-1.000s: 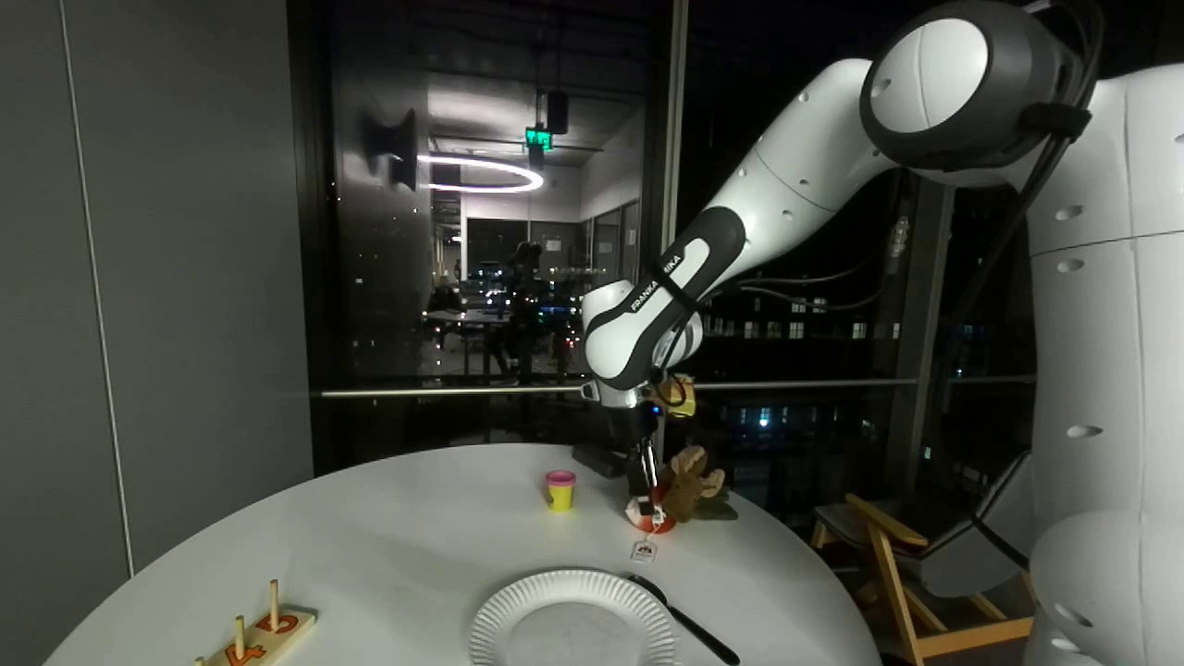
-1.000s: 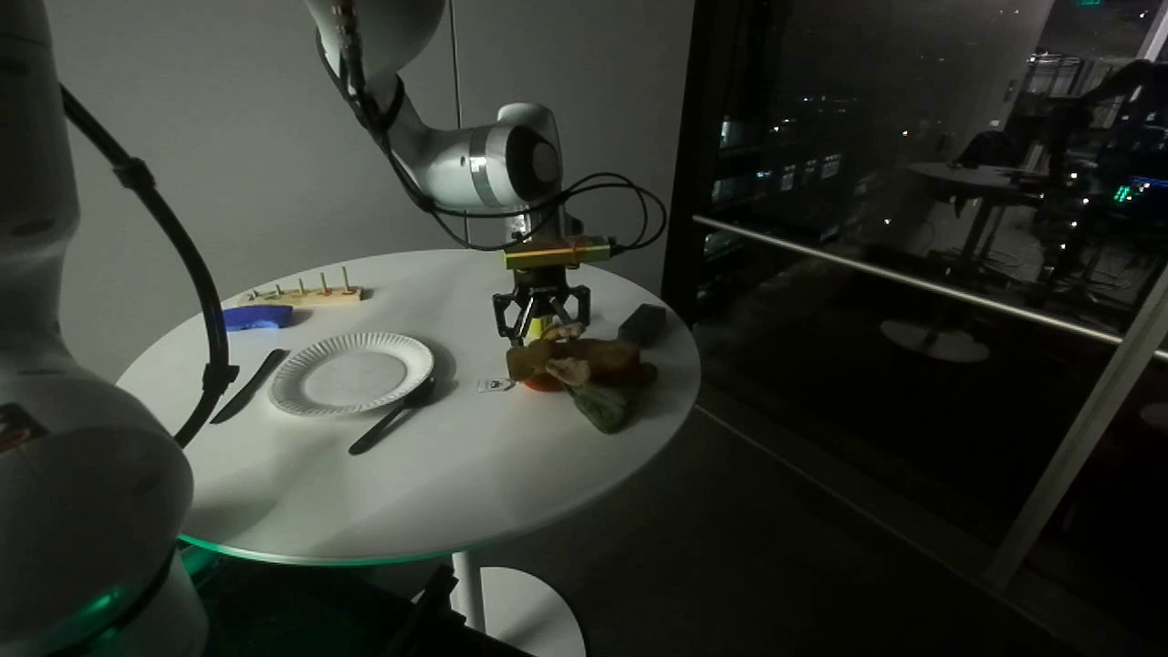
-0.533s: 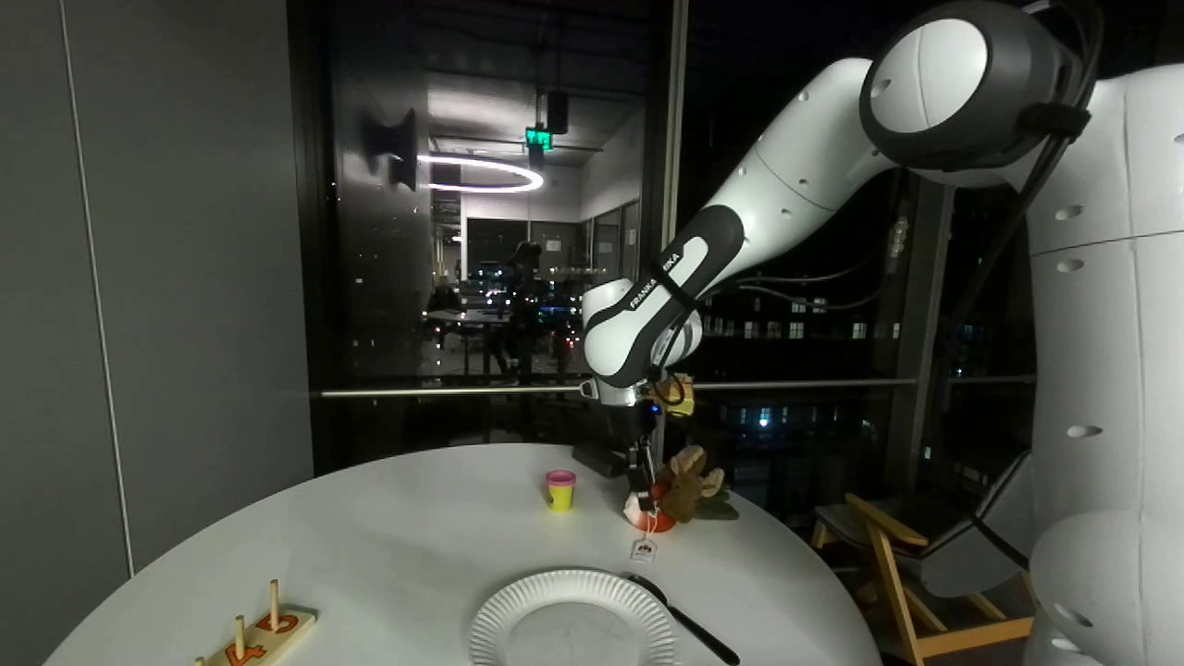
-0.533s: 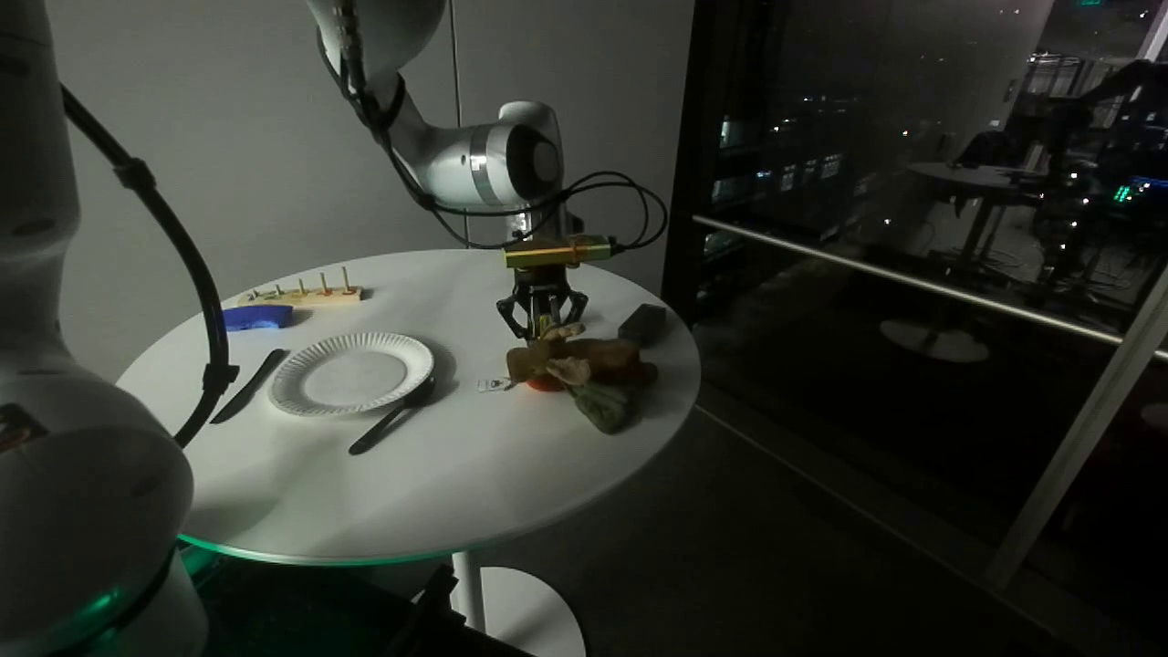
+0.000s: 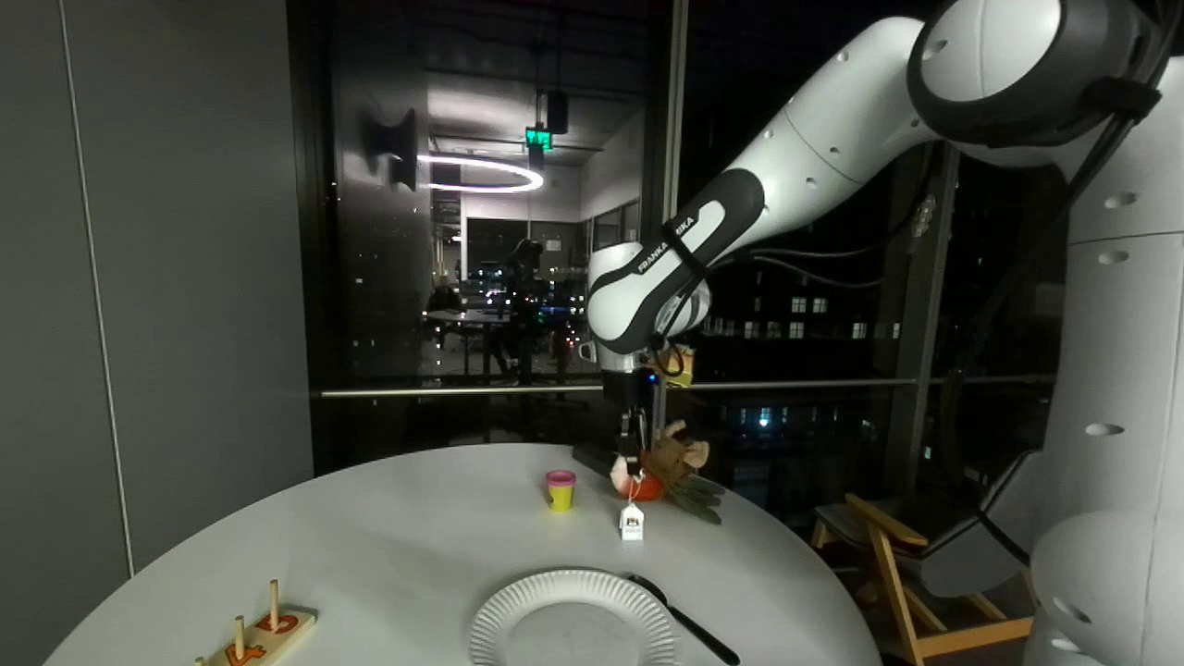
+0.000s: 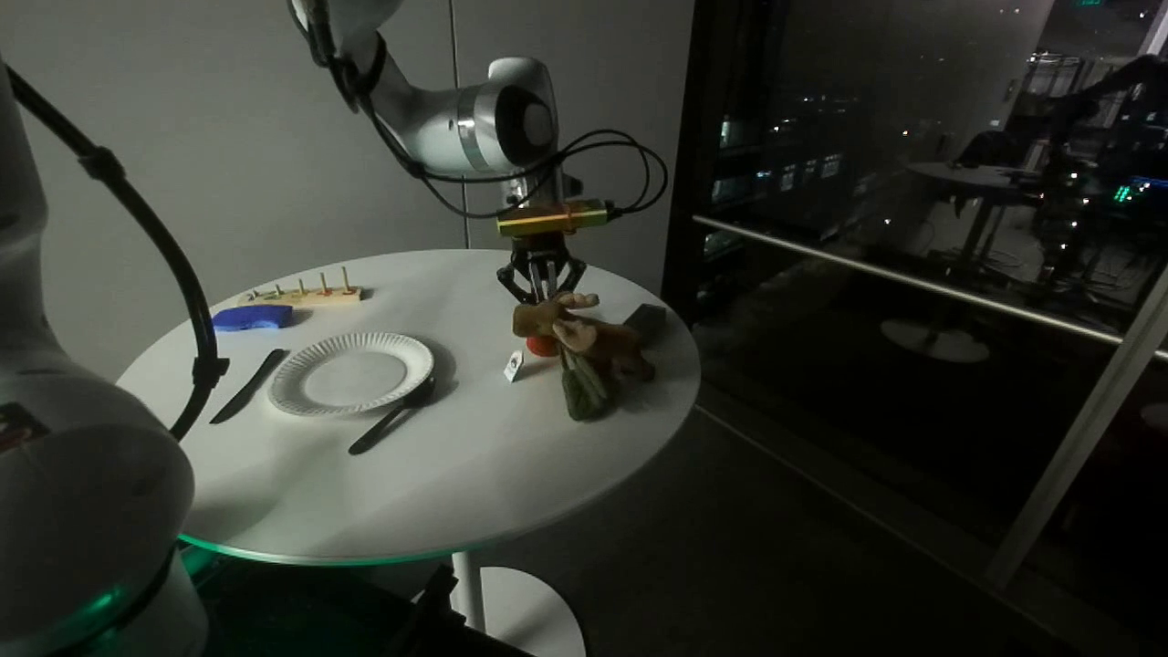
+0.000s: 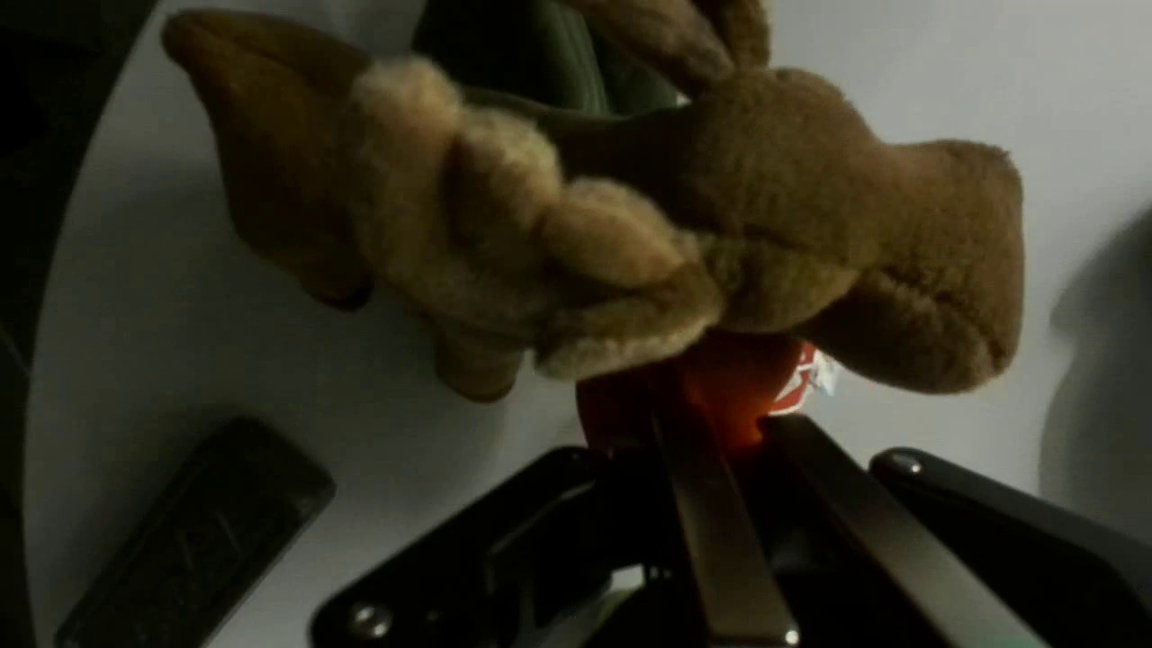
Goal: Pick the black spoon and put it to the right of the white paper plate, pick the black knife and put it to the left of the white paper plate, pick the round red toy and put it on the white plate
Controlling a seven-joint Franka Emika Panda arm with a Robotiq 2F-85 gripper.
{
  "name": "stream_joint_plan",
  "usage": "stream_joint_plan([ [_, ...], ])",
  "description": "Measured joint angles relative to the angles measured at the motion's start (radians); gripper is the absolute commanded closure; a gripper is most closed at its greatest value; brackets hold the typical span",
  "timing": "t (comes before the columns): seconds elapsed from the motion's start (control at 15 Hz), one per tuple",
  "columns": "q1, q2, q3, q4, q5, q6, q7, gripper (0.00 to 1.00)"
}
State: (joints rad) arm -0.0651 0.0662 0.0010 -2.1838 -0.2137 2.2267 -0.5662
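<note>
Wrist view, nearest entry: gripper (image 7: 724,436), one, black with metallic links; fingers drawn close together, tips pinched on the round red toy (image 7: 747,364). An exterior view adds a paler patch on the toy and a white tag (image 5: 632,525) hanging by its thin cord below the fingertips. Contact between toy and table (image 6: 474,493): none. Just beside the toy: plush animal (image 7: 801,189), one, brown, with tan antler-like tufts, covering part of the red in the wrist view; dark green piece (image 6: 587,391) next to it.

Next out: dark block (image 7: 202,531), one, lying near the table's rim. Lidded cup (image 5: 560,491), one, yellow with pink top, upright, near the gripper but apart from it.

Farther, well apart from the toy: white paper plate (image 6: 354,376), one, fluted rim, flat on the table, which is round and white. Black spoon (image 5: 694,625), one, just beside the plate, to its right in both exterior views. Black knife (image 6: 249,388), one, just beside the plate on the opposite side, in an exterior view. Beyond the plate: peg board (image 6: 301,297), one, wooden, with upright dowels and orange numerals; blue object (image 6: 254,318), one, next to it, kind not clear.

Outermost: chair (image 5: 962,566), one, wood-framed; metal rail (image 5: 490,391) crossing a dark window (image 5: 832,435); green exit sign (image 5: 538,139), small, lit, seen in the window.
</note>
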Motion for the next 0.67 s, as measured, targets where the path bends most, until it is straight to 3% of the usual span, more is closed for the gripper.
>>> stream_joint_plan([
  [0.4,0.029,-0.219,-0.005,-0.076,0.299,0.032,-0.202,0.91],
  [0.67,0.086,-0.334,-0.025,-0.135,0.415,0.115,-0.307,0.91],
])
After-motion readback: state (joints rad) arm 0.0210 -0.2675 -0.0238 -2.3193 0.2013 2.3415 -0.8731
